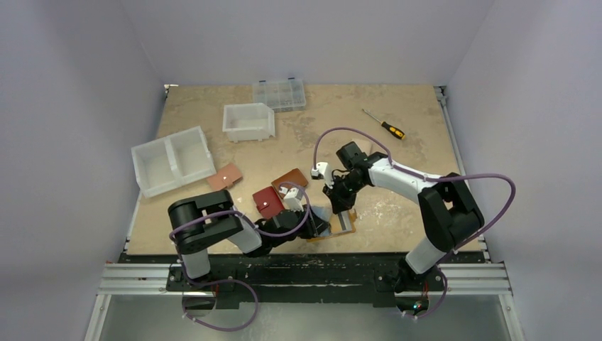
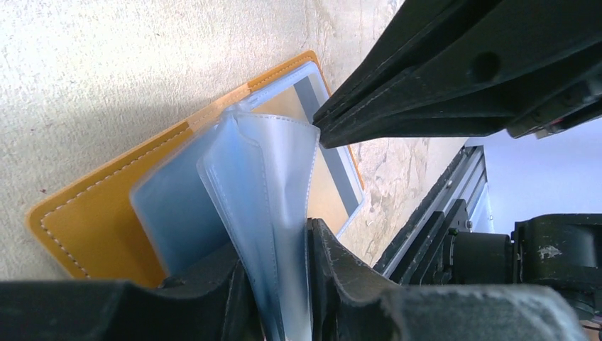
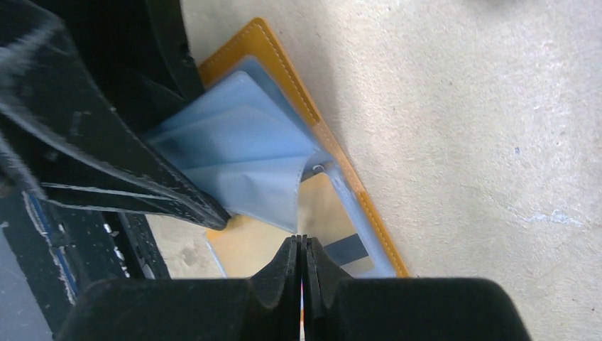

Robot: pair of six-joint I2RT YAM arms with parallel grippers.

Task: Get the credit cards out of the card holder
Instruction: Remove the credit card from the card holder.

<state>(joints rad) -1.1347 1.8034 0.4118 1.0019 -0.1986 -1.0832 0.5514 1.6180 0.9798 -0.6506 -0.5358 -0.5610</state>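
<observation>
Our left gripper (image 2: 275,249) pinches a bunch of clear sleeves (image 2: 263,170), one finger on each side. The sleeves rise from the card holder (image 2: 92,220) and fan out above its mustard cover. They look bluish and blurred, so we cannot tell what they carry.

Our right gripper (image 3: 302,243) has its fingers pressed together. Their tips sit at the edge of a flat clear pocket just beside the raised sleeves. We cannot tell whether a thin edge is caught between them. Under that pocket lies a tan card (image 3: 323,209) with a dark stripe, inside the holder.

The holder lies open on the surface (image 1: 397,163), close to its near edge and between the two arms. Both grippers meet over it.

Just behind the left gripper sit a red wallet (image 1: 267,201) and a brown wallet (image 1: 289,179), touching or nearly so. A pinkish wallet (image 1: 225,175) lies further left. Well apart, toward the far side, stand a two-part white bin (image 1: 172,160), a single white bin (image 1: 248,121) and a clear organiser box (image 1: 279,93). A screwdriver (image 1: 384,125) lies at the far right.
</observation>
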